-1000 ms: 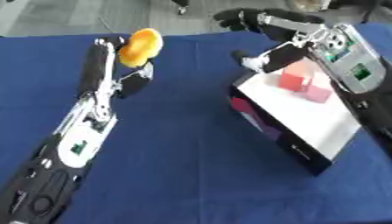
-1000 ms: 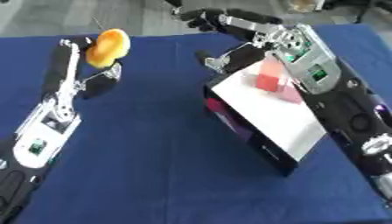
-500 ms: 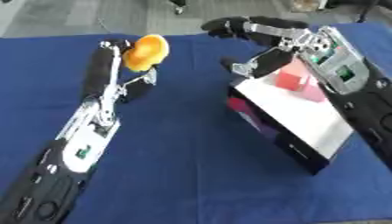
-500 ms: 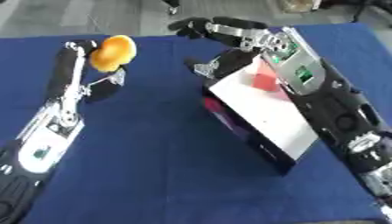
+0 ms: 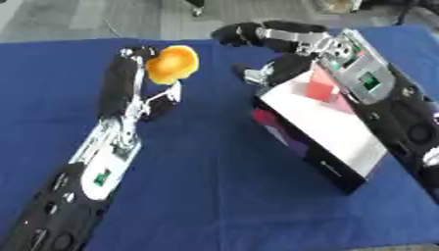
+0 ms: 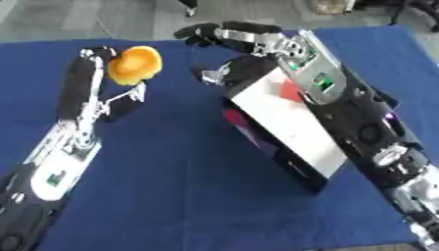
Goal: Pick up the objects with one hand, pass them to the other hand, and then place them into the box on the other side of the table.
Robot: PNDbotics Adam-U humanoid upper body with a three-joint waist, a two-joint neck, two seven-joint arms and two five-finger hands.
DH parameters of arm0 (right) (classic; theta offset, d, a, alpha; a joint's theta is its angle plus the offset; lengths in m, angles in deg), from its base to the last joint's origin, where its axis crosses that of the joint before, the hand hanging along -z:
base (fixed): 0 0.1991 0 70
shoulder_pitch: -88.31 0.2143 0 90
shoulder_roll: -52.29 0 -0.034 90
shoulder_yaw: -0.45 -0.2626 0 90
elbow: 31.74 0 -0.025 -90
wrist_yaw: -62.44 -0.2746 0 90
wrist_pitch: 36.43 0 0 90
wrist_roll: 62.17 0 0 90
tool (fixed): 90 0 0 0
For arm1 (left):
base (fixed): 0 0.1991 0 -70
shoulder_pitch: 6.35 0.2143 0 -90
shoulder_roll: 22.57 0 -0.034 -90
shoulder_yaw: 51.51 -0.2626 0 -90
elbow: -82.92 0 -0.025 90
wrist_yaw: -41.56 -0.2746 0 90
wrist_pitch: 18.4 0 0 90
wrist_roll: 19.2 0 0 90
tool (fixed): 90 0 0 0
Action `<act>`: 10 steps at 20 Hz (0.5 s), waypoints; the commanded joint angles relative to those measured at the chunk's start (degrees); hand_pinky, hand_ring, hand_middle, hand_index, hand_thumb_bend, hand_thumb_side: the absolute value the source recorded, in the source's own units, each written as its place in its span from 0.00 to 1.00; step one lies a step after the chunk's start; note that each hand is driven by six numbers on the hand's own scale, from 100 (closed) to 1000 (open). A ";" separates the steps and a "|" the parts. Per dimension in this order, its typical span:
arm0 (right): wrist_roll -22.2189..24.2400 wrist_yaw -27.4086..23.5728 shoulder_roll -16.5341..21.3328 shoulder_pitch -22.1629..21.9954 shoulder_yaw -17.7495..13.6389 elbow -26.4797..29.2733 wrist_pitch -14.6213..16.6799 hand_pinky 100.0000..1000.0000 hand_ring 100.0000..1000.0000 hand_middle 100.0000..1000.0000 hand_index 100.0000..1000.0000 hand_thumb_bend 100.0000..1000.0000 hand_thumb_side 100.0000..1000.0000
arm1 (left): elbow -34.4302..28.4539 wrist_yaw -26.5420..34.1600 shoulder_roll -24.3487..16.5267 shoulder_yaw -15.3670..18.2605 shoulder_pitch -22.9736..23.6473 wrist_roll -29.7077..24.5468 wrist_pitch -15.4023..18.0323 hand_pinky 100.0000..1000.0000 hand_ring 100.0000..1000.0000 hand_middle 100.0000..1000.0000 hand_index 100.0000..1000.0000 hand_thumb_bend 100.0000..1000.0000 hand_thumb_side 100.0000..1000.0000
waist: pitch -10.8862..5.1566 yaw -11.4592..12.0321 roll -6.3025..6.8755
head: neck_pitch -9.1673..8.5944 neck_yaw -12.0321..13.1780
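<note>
fingers (image 5: 129, 68) of left hand (image 5: 141, 93) pinch orange object (image 5: 171, 63) near counter (image 5: 206, 196) far edge; right hand (image 5: 283, 54) spread. handover step; next bring hands together.

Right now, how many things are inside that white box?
1 that shows: a pink-red block lies at the far end of the box, close beneath the right hand. The right arm covers that end, so more could be hidden.

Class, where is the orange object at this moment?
The orange object is held up in the left hand, left of centre above the blue table, with the right hand open across from it beside the box.
</note>
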 commanded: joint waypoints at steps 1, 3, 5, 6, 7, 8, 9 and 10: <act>0.09 0.65 0.20 1.38 -0.13 0.02 -1.09 1.00 1.00 1.00 1.00 0.00 0.44 | -0.55 -2.36 0.75 0.10 -0.76 1.43 0.42 0.70 0.62 0.38 0.52 0.00 0.00 | -0.21 0.17 -0.79 | -0.11 -0.48; 0.21 0.86 -0.22 1.51 -0.04 -0.25 -1.53 1.00 1.00 1.00 1.00 0.00 0.46 | -0.51 -3.38 1.21 0.01 -0.69 1.95 0.64 0.70 0.62 0.38 0.52 0.00 0.00 | -0.10 0.33 -0.80 | -0.11 -0.68; 0.42 1.05 -0.46 1.57 0.08 -0.37 -1.76 1.00 1.00 1.00 1.00 0.00 0.48 | -0.42 -4.07 1.58 -0.01 -0.59 2.43 0.74 0.70 0.62 0.38 0.52 0.00 0.00 | -0.01 0.46 -0.84 | -0.11 -0.82; 0.49 1.19 -0.56 1.57 0.11 -0.47 -1.88 1.00 1.00 1.00 1.00 0.00 0.49 | -0.40 -4.21 1.76 -0.05 -0.54 2.71 0.78 0.69 0.62 0.38 0.52 0.00 0.00 | 0.02 0.52 -0.87 | -0.11 -0.88; 0.52 1.33 -0.64 1.58 0.11 -0.58 -1.96 1.00 1.00 1.00 1.00 0.00 0.49 | -0.38 -4.24 1.90 -0.11 -0.50 2.97 0.83 0.69 0.62 0.38 0.52 0.00 0.00 | 0.05 0.57 -0.88 | -0.11 -0.93; 0.51 1.49 -0.70 1.58 0.11 -0.69 -2.01 1.00 1.00 1.00 1.00 0.00 0.50 | -0.39 -4.27 2.00 -0.21 -0.50 3.23 0.93 0.69 0.62 0.38 0.52 0.00 0.00 | 0.07 0.60 -0.91 | -0.11 -0.98; 0.48 1.68 -0.75 1.60 0.13 -0.79 -2.02 1.00 1.00 1.00 1.00 0.00 0.51 | -0.42 -4.29 2.08 -0.31 -0.50 3.47 1.06 0.69 0.62 0.38 0.52 0.00 0.00 | 0.09 0.63 -0.93 | -0.11 -1.04; 0.48 1.88 -0.81 1.60 0.18 -0.90 -2.01 1.00 1.00 1.00 1.00 0.00 0.52 | -0.44 -4.29 2.14 -0.41 -0.52 3.68 1.19 0.69 0.62 0.38 0.52 0.00 0.00 | 0.11 0.66 -0.94 | -0.11 -1.12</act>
